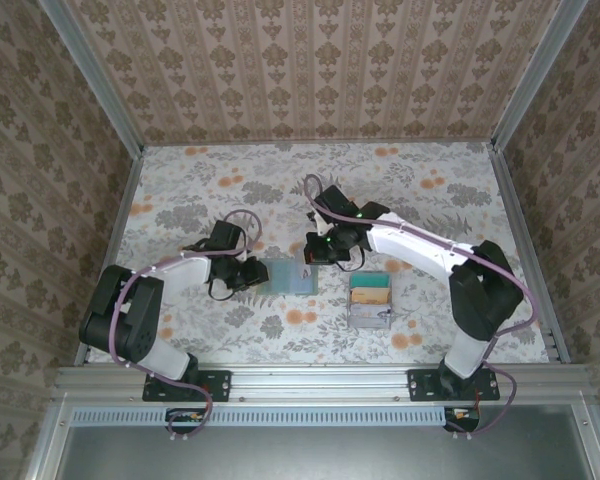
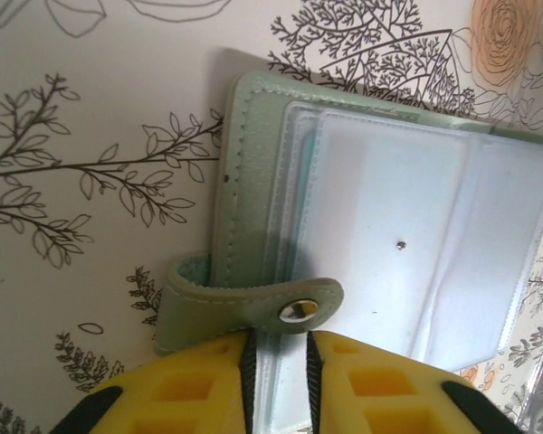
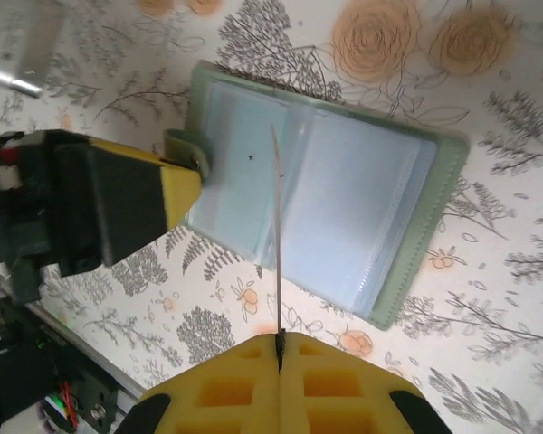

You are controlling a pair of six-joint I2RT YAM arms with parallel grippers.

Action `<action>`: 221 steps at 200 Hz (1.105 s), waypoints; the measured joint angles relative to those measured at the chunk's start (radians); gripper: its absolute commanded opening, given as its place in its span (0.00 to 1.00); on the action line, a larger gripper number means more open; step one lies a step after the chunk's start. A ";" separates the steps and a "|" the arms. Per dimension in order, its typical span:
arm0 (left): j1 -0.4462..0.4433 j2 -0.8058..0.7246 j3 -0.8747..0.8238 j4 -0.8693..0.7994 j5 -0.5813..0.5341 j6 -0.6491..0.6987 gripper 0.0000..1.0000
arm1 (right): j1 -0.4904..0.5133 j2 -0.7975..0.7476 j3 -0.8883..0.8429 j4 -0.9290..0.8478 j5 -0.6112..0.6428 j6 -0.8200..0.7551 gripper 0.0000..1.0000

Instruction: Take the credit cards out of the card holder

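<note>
The grey-green card holder (image 1: 288, 275) lies open on the flowered table, its clear sleeves (image 2: 389, 235) facing up. My left gripper (image 1: 254, 272) is opening at the holder's left edge (image 2: 279, 362), just under the snap strap (image 2: 299, 309). Its yellow finger (image 3: 176, 185) sits at that same edge in the right wrist view. My right gripper (image 1: 325, 250) hangs above the holder (image 3: 344, 208), shut (image 3: 279, 339) on a thin credit card (image 3: 276, 244). The card shows edge-on, standing up over the middle fold.
A grey tray (image 1: 370, 318) holding teal and tan cards stands right of the holder, near the right arm. Patterned walls close in the table on three sides. A metal rail runs along the near edge.
</note>
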 measured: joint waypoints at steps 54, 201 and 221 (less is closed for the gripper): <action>0.000 -0.106 0.053 -0.030 -0.001 -0.002 0.60 | 0.016 -0.134 0.092 -0.223 0.094 -0.259 0.00; 0.041 -0.363 0.078 -0.065 -0.063 -0.006 1.00 | 0.086 -0.405 -0.170 -0.515 0.303 -1.026 0.00; 0.047 -0.375 0.063 -0.068 -0.069 -0.006 1.00 | 0.095 -0.405 -0.215 -0.514 0.319 -1.057 0.00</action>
